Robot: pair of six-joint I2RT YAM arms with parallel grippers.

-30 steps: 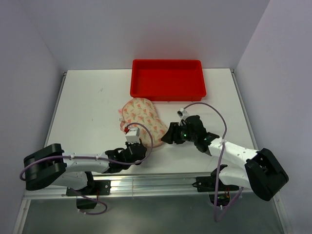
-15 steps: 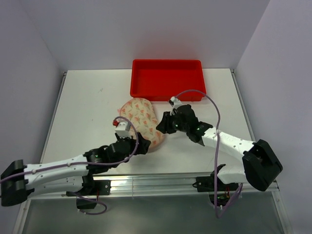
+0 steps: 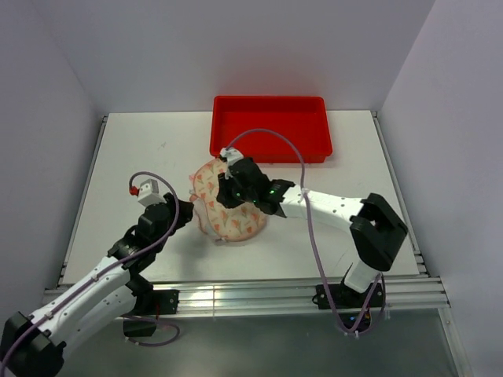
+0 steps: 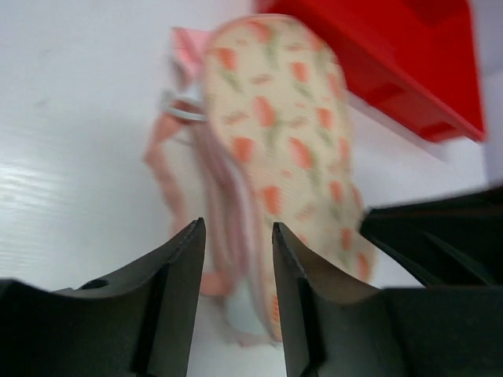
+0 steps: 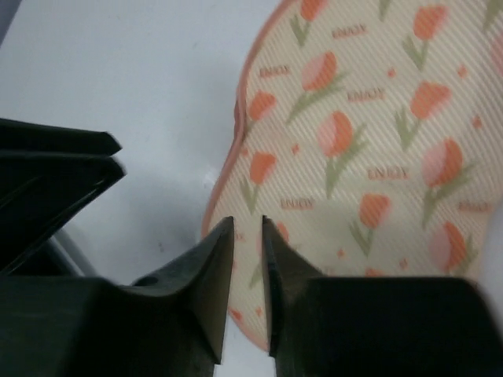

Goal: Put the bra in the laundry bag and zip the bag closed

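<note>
Left claw (image 4: 238,263): jaws a little apart with nothing between them. It sits well above the tabletop (image 3: 141,157), just off the bag's 8 o'clock edge and pointing at it.
Right claw (image 5: 247,251): jaws nearly together with only a slit left, and nothing seen pinched in it. It hangs over the bag's printed face close to the rim, toward the 12 o'clock end in the top view.
Bag (image 3: 234,224): lies flat at mid-tabletop, long axis running roughly 11 to 5 o'clock. It looks slightly puffed.
Edging (image 5: 238,118): a pink band follows the rim. I cannot tell whether the zip is open or shut, and no pull shows clearly.
Loop (image 4: 161,157): thin pink straps trail from the 9 o'clock side. I cannot say whether they are the handle or part of the bra.
Bra: not to be made out on its own, and whether it is inside is unclear.
Tray (image 3: 271,129): red, at 12 o'clock of the bag and near it.
Handling: judged light, soft and limp. It is likely to slide on the smooth tabletop and bunch up under a pull.
Hold: probably best pinched at the edging or the loop, with one claw pinning the bag while the other draws the zip. The broad face offers little to grip.
</note>
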